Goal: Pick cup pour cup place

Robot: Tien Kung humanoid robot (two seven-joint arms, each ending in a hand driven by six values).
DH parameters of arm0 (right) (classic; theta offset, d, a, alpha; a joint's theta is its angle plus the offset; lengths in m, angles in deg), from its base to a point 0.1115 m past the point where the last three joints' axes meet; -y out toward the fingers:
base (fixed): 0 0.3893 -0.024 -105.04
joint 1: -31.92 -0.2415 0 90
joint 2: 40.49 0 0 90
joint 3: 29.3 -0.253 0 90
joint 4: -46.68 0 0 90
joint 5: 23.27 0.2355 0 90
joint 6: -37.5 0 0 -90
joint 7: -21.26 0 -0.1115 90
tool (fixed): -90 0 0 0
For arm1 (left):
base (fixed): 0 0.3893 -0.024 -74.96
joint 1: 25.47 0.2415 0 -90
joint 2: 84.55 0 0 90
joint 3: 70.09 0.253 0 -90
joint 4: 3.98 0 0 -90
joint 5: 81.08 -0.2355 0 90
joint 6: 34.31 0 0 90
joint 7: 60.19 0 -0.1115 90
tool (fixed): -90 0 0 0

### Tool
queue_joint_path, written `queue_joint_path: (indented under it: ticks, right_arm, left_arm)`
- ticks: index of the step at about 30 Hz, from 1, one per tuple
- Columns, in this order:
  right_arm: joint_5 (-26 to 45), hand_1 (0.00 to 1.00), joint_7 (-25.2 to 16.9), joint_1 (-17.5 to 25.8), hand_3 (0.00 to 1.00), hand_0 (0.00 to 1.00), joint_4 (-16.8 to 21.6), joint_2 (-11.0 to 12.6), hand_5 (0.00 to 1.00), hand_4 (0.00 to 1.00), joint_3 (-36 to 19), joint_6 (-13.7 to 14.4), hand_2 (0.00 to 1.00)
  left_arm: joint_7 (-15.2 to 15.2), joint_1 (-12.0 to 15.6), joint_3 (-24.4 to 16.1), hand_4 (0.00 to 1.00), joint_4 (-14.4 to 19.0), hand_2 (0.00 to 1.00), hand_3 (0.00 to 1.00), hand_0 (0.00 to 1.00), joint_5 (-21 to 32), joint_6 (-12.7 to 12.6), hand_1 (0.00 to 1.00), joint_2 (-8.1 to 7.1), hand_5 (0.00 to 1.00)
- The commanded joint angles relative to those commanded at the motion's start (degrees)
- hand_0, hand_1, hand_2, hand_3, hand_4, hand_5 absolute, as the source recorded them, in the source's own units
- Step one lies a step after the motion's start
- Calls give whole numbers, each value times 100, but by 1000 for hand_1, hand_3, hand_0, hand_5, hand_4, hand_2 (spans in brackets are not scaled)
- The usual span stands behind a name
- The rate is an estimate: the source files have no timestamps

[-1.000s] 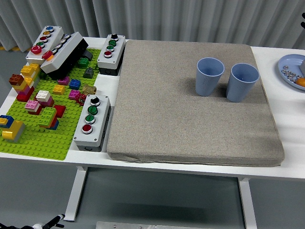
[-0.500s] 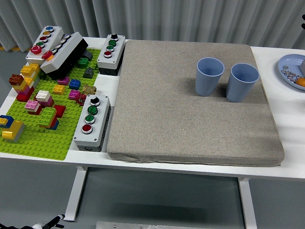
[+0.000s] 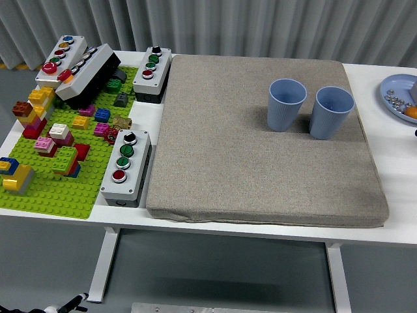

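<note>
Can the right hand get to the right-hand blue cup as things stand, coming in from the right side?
Probably yes. The right cup stands upright on the grey mat, its right side open; only the blue plate lies further right, apart from it. The left cup stands close on its other side. The left hand is partly in view.

Two blue cups, the left cup (image 3: 286,104) and the right cup (image 3: 332,112), stand at upper right of centre on one grey mat (image 3: 260,150). Four button boxes sit at left: two at upper left (image 3: 61,60) (image 3: 89,73), one upper centre-left (image 3: 152,73), one lower (image 3: 126,165). One green baseplate (image 3: 52,186) holds many coloured bricks. One blue plate (image 3: 399,96) shows at the right edge.
</note>
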Motion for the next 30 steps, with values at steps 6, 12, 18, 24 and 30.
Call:
queue_joint_path:
  ticks: [6,12,18,24,30]
  right_arm:
    - [3,816,67,14,828,923,-36,3,998,756,7,-52,860]
    - [-83,815,186,29,826,925,-52,-10,998,750,20,-181,859]
    - [-104,815,210,23,826,929,-62,-7,998,749,27,-204,859]
    - [-112,814,201,17,823,928,-67,8,998,743,1,-200,854]
    - [-110,813,218,30,819,930,-69,12,998,739,-3,-215,855]
  left_arm:
    - [3,4,19,638,0,875,805,821,14,-1,842,-2,998]
    - [6,20,23,638,0,875,805,821,23,-2,842,-1,998]
    - [7,14,49,638,0,875,805,820,34,-1,842,-3,998]
    - [2,5,35,638,0,875,806,820,18,4,842,-6,998]
    - [3,7,30,637,0,875,805,820,10,2,842,-5,998]
